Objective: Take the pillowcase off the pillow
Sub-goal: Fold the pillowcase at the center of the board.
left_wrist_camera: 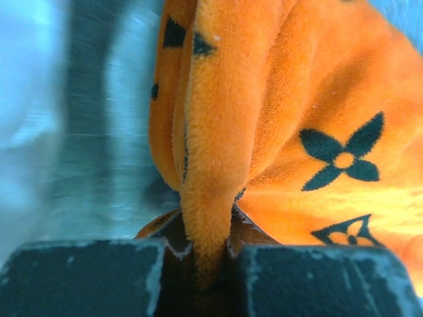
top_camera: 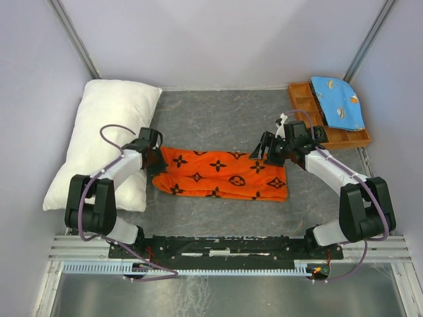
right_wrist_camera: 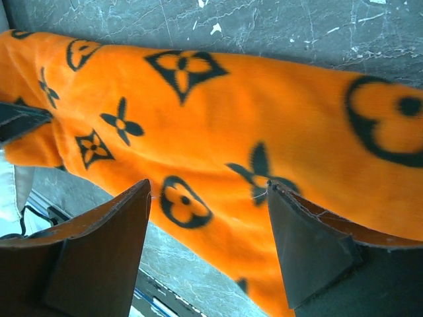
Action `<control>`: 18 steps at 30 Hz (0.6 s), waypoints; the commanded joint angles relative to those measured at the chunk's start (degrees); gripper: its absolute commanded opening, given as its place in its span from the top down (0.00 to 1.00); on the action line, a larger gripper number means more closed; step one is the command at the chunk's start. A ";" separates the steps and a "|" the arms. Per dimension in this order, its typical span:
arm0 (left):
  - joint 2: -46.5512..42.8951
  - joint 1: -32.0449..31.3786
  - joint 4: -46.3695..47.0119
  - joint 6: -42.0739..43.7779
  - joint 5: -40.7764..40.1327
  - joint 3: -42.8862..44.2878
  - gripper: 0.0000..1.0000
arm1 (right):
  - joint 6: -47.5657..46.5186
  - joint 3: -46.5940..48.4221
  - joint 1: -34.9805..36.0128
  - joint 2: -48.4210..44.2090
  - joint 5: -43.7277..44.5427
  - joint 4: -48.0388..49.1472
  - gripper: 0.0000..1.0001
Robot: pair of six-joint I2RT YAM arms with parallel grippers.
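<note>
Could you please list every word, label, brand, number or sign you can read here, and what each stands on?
No text is legible anywhere.
The pillowcase: only black flower, star and ringed-flower motifs, no letters that I can make out.
The blue cloth: small printed pictures, too small to read any writing.
The pillow: plain white, unmarked.

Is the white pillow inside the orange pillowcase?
No, the pillow lies bare at the left, outside the pillowcase, which lies flat near the middle.
</note>
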 commanded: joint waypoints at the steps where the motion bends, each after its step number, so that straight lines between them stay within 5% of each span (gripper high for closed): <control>1: -4.23 1.60 -15.61 7.47 -15.08 11.82 0.97 | -1.61 1.80 0.06 -1.13 2.45 -1.21 0.22; 8: -7.82 -2.47 -27.13 10.96 -23.61 27.78 0.97 | 1.30 3.84 0.09 0.08 16.46 -10.05 0.23; 18: 5.20 -25.63 -39.48 5.27 -37.90 43.90 0.97 | 4.02 2.71 -0.41 0.07 19.07 -11.57 0.22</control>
